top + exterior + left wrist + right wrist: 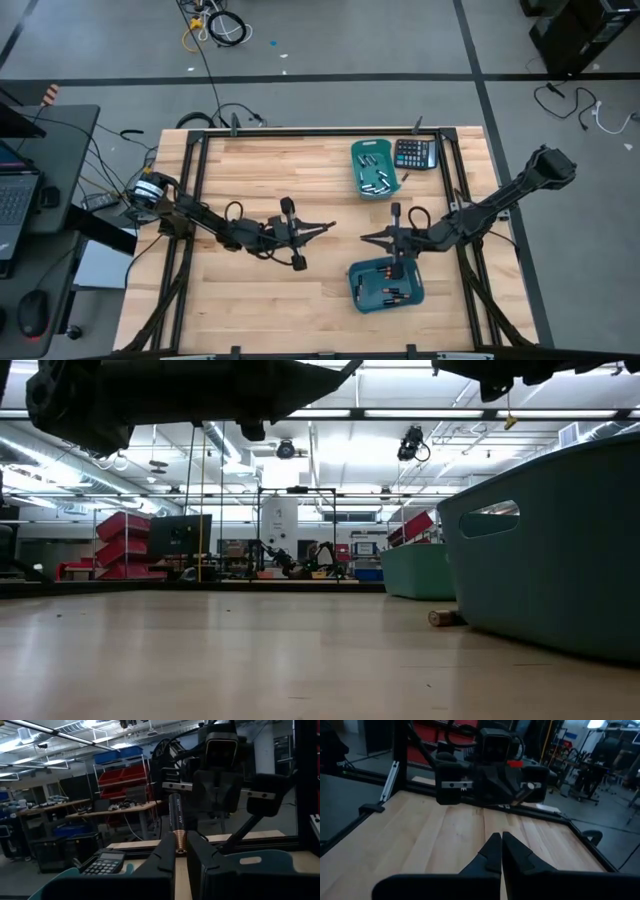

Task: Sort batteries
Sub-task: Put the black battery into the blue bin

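Mid-sort above the wooden counter (270, 190): the left pincer (181, 854) pinches a dark battery (177, 822) upright between its tips, poised at the centre. The right pincer (500, 851), tips pressed together and empty, hovers opposite, beside the near teal bin (362, 295). Next, probably, a carry to the bin that suits it.

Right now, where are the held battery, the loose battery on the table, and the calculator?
Held battery (177, 827), left wrist view, mid-body, above the left hand.
Loose battery (443, 617), low view, its side, beside the near bin.
Calculator (415, 154), high view, centre of keypad.
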